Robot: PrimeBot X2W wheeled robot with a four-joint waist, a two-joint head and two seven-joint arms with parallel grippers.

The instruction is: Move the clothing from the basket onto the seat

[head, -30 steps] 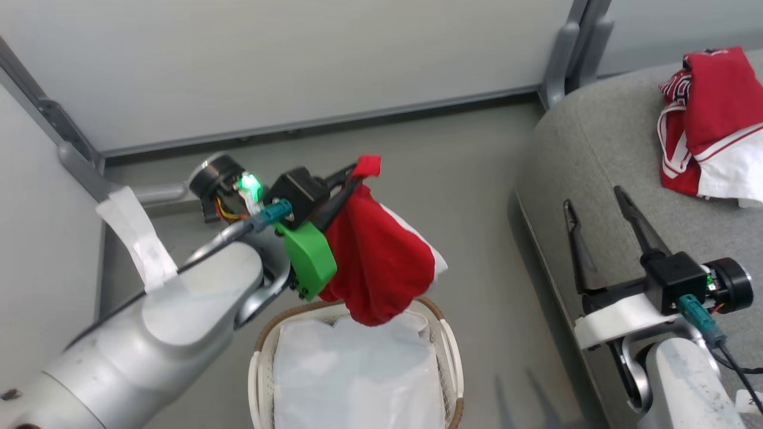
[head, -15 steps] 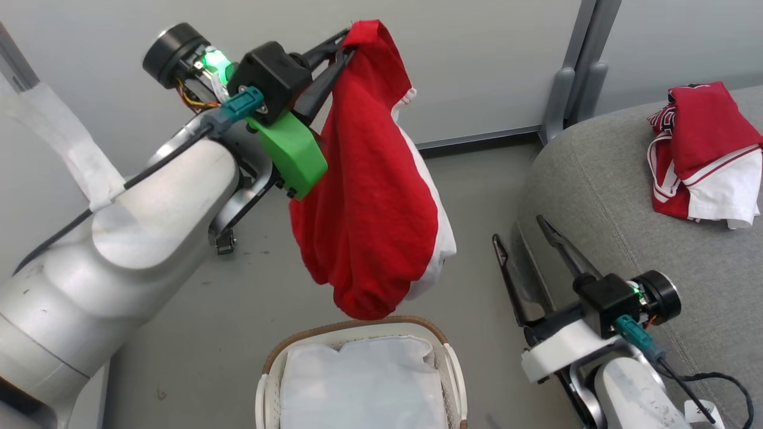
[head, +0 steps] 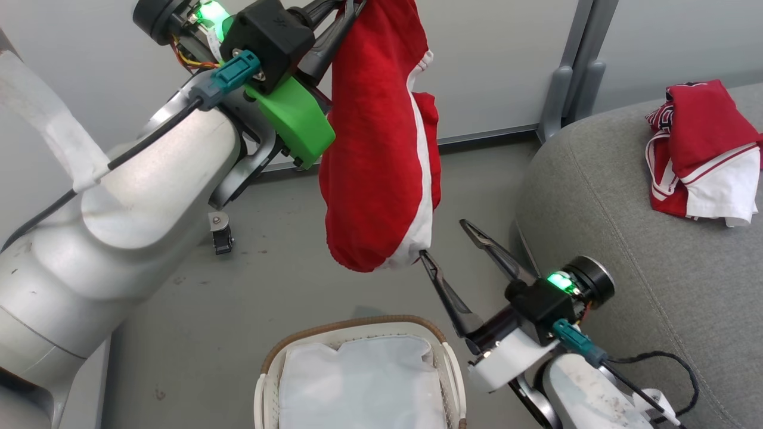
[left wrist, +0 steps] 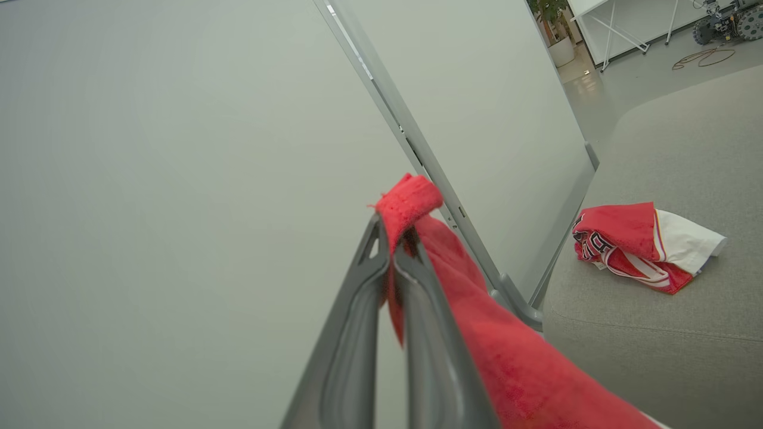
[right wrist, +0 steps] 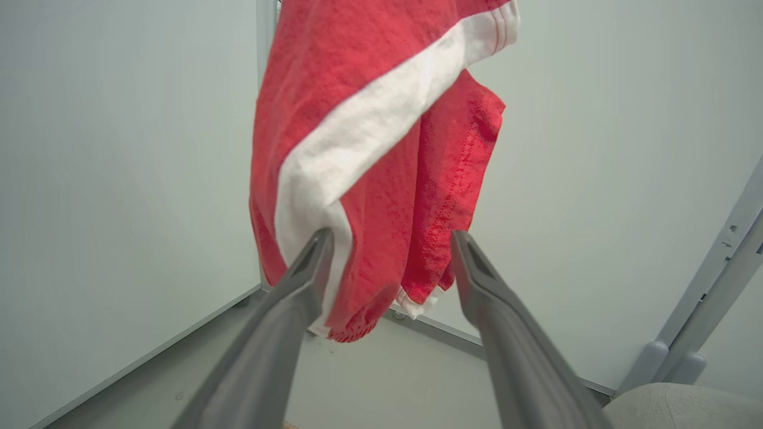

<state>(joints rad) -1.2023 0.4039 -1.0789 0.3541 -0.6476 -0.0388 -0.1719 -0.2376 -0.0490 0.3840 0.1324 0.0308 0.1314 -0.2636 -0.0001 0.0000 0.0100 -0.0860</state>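
Quick count: one pair of red shorts (head: 375, 179), one red jersey (head: 703, 119), so two garments, plus one basket (head: 357, 322) and one seat (head: 596, 208).

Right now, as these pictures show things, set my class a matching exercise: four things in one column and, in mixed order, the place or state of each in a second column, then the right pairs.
Column one
1. shorts
2. jersey
3. basket
4. right hand

Column two
a. stands on the floor, white lining inside
b. open, at the shorts' lower end
c. lies on the seat
d. hangs from the shut left hand

Pairs: 1-d, 2-c, 3-a, 4-b
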